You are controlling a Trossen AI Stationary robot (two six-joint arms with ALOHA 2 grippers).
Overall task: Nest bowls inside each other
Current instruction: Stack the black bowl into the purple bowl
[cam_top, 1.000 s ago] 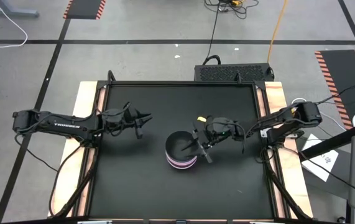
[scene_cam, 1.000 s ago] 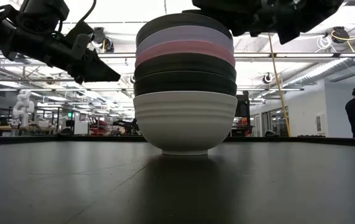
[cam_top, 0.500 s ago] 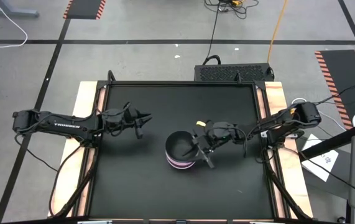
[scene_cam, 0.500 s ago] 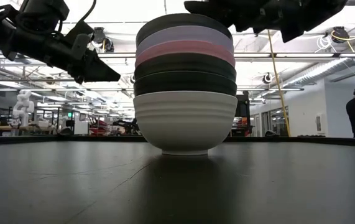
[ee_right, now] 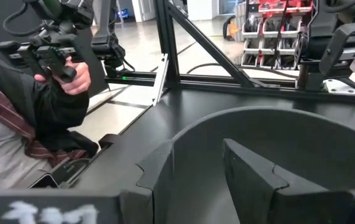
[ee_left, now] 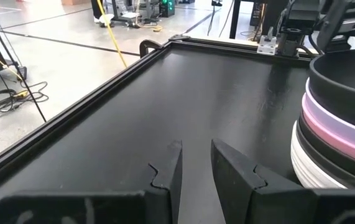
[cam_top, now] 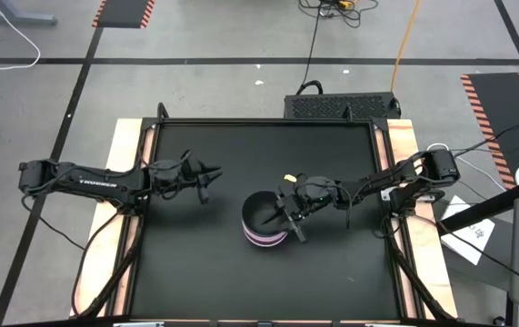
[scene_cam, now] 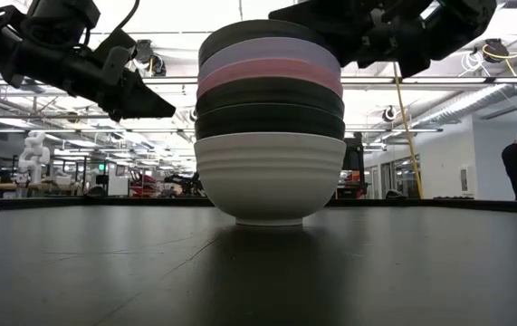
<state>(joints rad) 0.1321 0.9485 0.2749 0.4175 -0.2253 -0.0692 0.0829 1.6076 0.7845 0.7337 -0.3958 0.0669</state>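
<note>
Black desk [cam_top: 195, 263], all six bowls [scene_cam: 269, 127] nested in one stack near the middle

Right claw [cam_top: 288, 213] hangs over the stack's rim, fingers parted, probably gripping nothing; left claw [cam_top: 206, 179] waits well off to the side, fingers slightly apart, empty

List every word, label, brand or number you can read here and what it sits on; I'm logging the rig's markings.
"TROSSEN": white lettering on the dark left robot arm, high view.
White smears on the right wrist's dark camera bracket: too blurred to read.
Faint marks on the left wrist's bracket: unreadable.
White printed sheet beside the table: print too small to read.
Stacked round plastic bowls: no text visible.
</note>
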